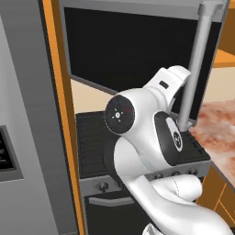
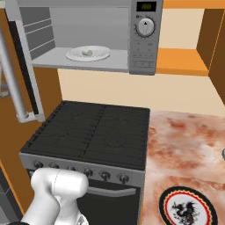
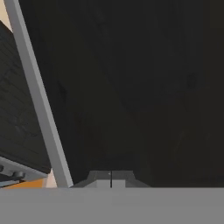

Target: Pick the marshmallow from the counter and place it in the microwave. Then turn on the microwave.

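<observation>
Pinched together and empty, the fingers point(image 3: 111, 179) sit right against the open microwave door point(image 3: 131, 87). With the marshmallow point(image 2: 88, 52) on its plate point(image 2: 103, 56) inside, a glancing push could slip off.

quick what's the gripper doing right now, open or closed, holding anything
Gripper: closed, fingertips together, nothing held, facing the dark glass of the microwave door.

Off-white marshmallow lump point(image 2: 88, 52) on round white plate point(image 2: 102, 55); silver-grey microwave box point(image 2: 143, 52); mottled pinkish-red stone counter point(image 2: 189, 145); black stovetop point(image 2: 94, 132)
</observation>
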